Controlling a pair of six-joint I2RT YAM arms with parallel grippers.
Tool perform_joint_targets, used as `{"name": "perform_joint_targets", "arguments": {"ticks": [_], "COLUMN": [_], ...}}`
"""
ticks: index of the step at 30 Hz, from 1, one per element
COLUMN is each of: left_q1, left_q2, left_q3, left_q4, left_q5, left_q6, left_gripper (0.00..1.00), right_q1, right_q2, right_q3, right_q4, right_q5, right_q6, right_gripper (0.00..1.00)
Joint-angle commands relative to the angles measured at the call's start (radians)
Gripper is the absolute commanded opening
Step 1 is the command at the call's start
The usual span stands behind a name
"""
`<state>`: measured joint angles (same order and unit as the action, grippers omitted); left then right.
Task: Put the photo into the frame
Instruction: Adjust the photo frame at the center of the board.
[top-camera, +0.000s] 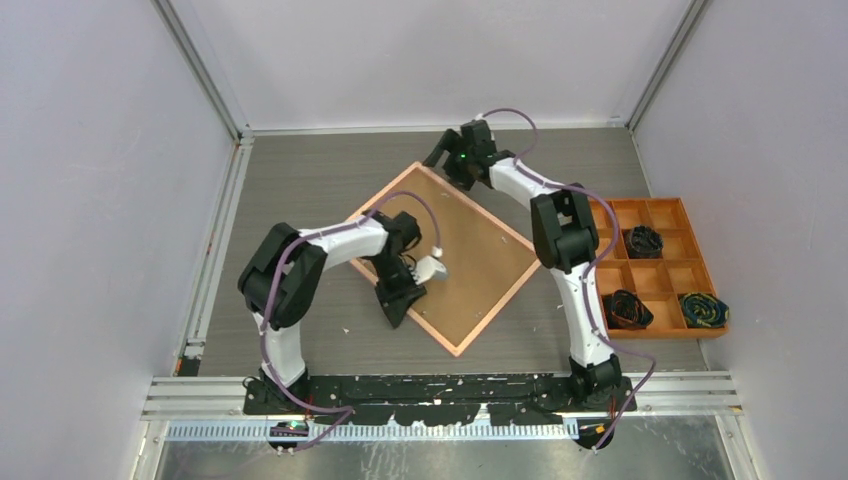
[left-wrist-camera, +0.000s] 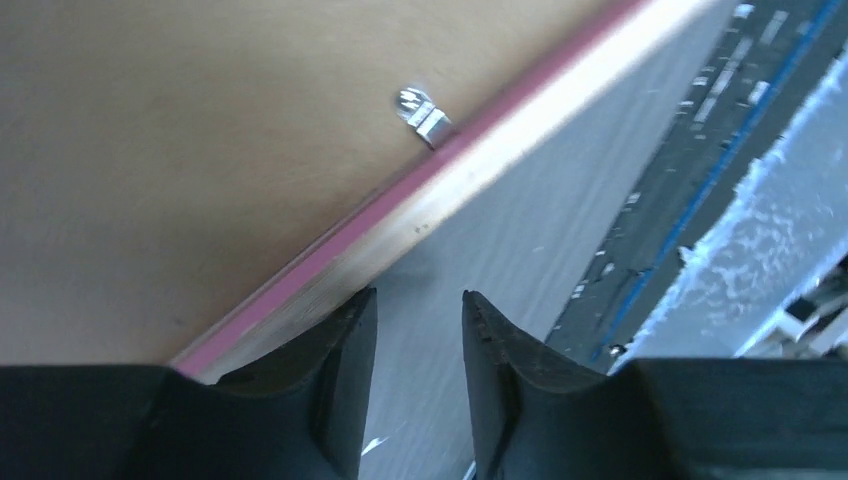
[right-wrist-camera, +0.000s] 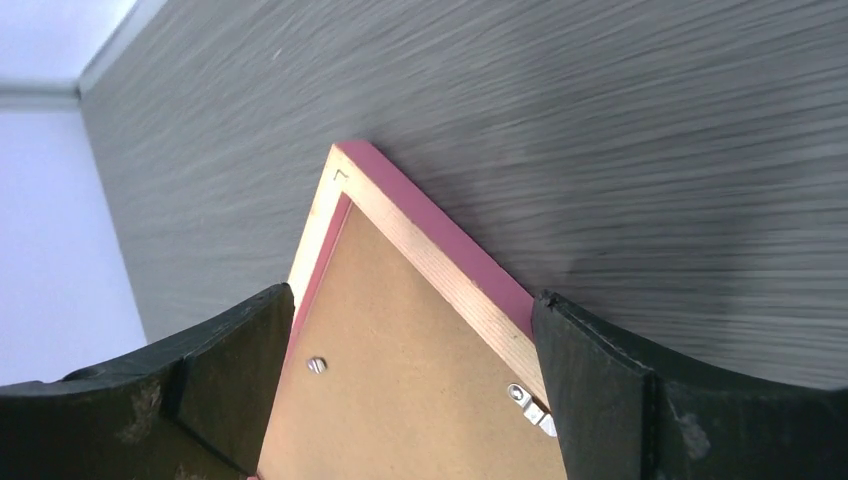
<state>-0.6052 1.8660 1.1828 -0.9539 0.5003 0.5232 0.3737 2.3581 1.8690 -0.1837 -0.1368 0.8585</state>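
The frame (top-camera: 497, 308) lies face down and skewed on the grey table, showing its pink and tan wooden rim. The brown backing board (top-camera: 460, 250) sits inside it. The photo is hidden. My left gripper (top-camera: 400, 308) is open with a narrow gap at the frame's near-left edge (left-wrist-camera: 440, 190); its left finger (left-wrist-camera: 330, 350) is against that edge, and nothing is between the fingers. A metal tab (left-wrist-camera: 425, 115) lies on the board (left-wrist-camera: 200, 150). My right gripper (top-camera: 440, 155) is open wide and straddles the frame's far corner (right-wrist-camera: 440, 265), with the board (right-wrist-camera: 400, 380) between its fingers.
An orange compartment tray (top-camera: 665, 215) stands at the right with dark cable bundles (top-camera: 643, 240) in some cells. A screw (right-wrist-camera: 316, 366) and a metal tab (right-wrist-camera: 528, 405) sit on the board near the far corner. White walls enclose the table.
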Motion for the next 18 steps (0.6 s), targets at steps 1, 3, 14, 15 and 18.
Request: {"name": "perform_joint_targets", "arguments": {"ticks": [1,3,14,15,18], "left_q1": [-0.092,-0.091,0.306,0.351,0.460], "left_q2": [0.038,0.027,-0.117,-0.100,-0.009], "left_q3": [0.078,0.097,0.275,0.307,0.410], "left_q4": [0.067,0.012,-0.311,-0.304,-0.157], "left_q5": [0.057,0.076,0.178,0.164,0.043], "left_q6": [0.015,0.035,0.287,0.288,0.161], "left_gripper": [0.45,0.53,0.78,0.78,0.75], "right_q1": [0.106,0.073,-0.109,-0.110,-0.112], "right_q2": [-0.014,-0.048,-0.597,-0.654,-0.823], "right_q3": [0.131,0.146,-0.354,-0.419,-0.640], "right_q4": [-0.179,-0.226,-0.299,-0.301,-0.286], "right_q5": [-0.173,-0.129,0.093,0.104,0.117], "right_q6": [-0.023,-0.062,-0.132,-0.117,-0.063], "right_gripper": [0.98,1.00,1.00,1.00,1.00]}}
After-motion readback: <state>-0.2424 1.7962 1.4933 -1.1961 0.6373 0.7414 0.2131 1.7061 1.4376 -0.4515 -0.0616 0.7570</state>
